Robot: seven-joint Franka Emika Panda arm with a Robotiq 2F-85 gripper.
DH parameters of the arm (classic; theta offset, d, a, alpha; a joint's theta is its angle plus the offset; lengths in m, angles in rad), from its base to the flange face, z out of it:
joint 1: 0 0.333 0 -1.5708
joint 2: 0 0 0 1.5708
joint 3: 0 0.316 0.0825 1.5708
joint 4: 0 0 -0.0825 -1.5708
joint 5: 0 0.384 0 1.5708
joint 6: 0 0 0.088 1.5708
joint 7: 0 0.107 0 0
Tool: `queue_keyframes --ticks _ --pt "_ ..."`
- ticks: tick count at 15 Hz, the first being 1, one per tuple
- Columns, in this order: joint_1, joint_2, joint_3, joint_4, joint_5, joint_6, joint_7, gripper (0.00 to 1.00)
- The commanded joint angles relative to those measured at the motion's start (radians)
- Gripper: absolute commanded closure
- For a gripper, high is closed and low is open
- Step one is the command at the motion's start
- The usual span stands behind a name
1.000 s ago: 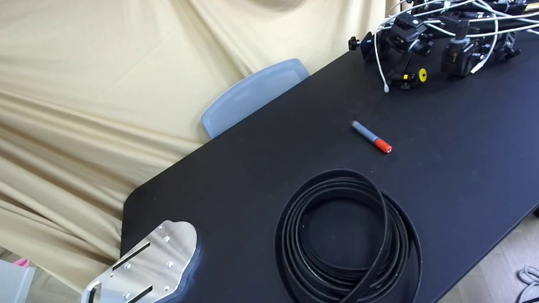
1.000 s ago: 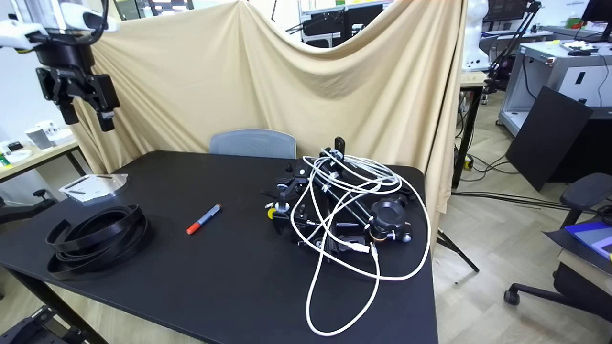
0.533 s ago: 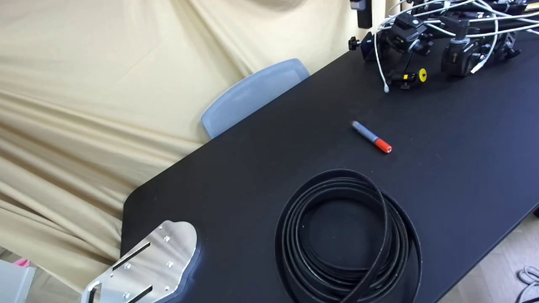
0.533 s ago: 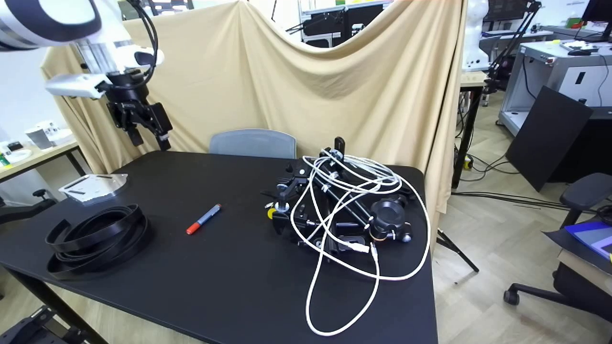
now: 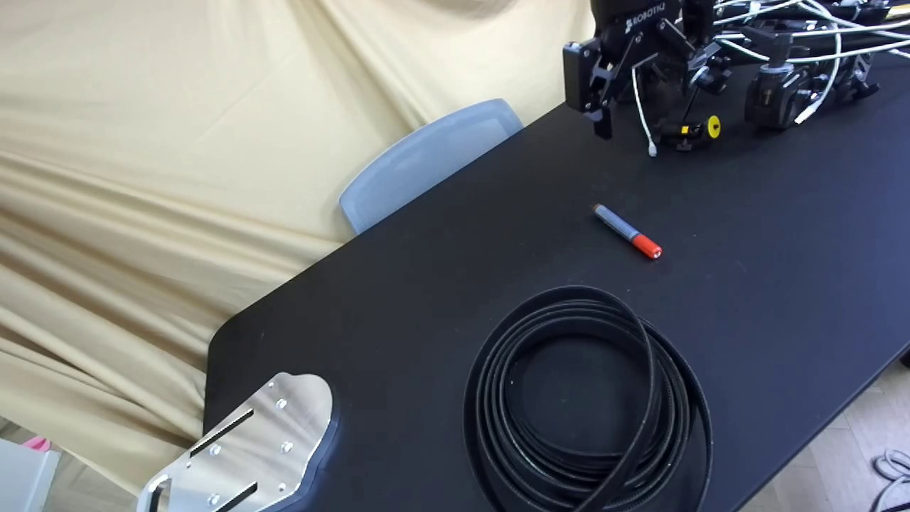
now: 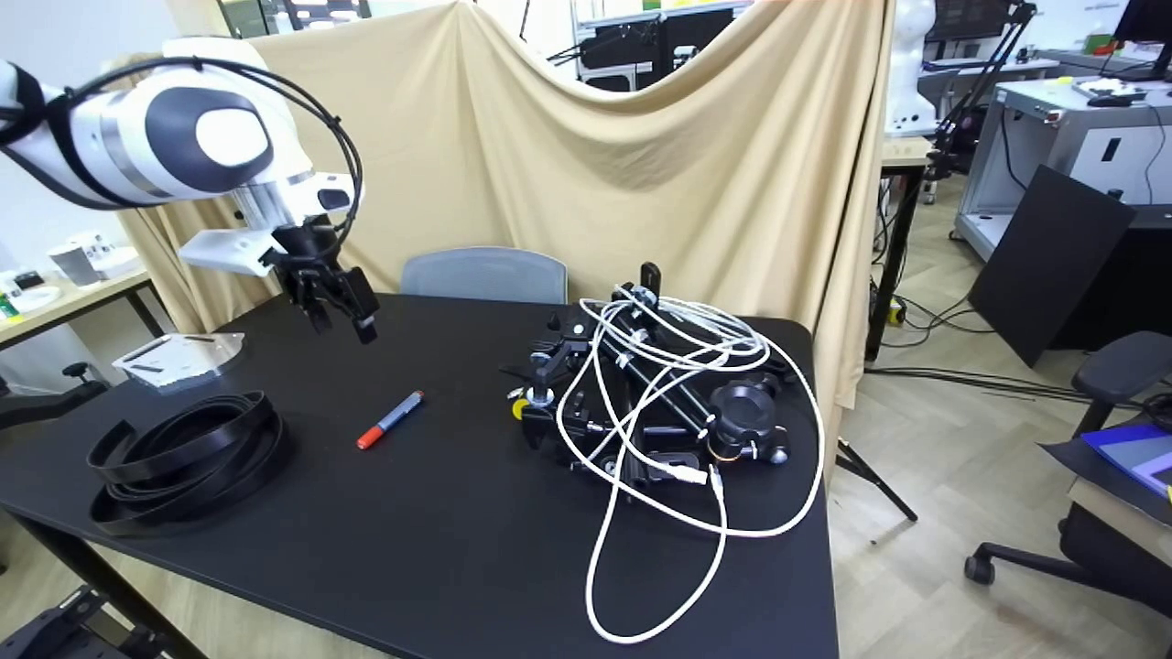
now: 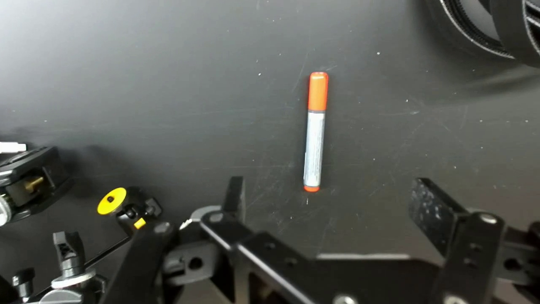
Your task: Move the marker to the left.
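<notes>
Lying flat on the black table, the marker is shown in the wrist view with its red cap turned away from the gripper, whose fingers are spread wide apart, nothing being held between them. By this alignment, it may be supposed, the thin body could be grasped across its width, after some advancing and lowering. In an exterior view, the marker is located between the raised gripper and the black cable coil, touching neither; the coil is perhaps wound so that its length is kept together. A metal plate is placed near the rounded corner of the smooth, dull surface, and beyond the edge a chair back and a beige curtain are seen. In an exterior view, a heap of stand gear is found draped with white cables, and a grey cabinet is visible above the light floor. The transfer is judged not yet begun.
</notes>
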Motion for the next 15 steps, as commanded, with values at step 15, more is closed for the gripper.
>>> queue_keyframes --ticks 15 --pt "0.004 0.277 -0.034 0.11 0.108 0.108 -0.063 0.0"
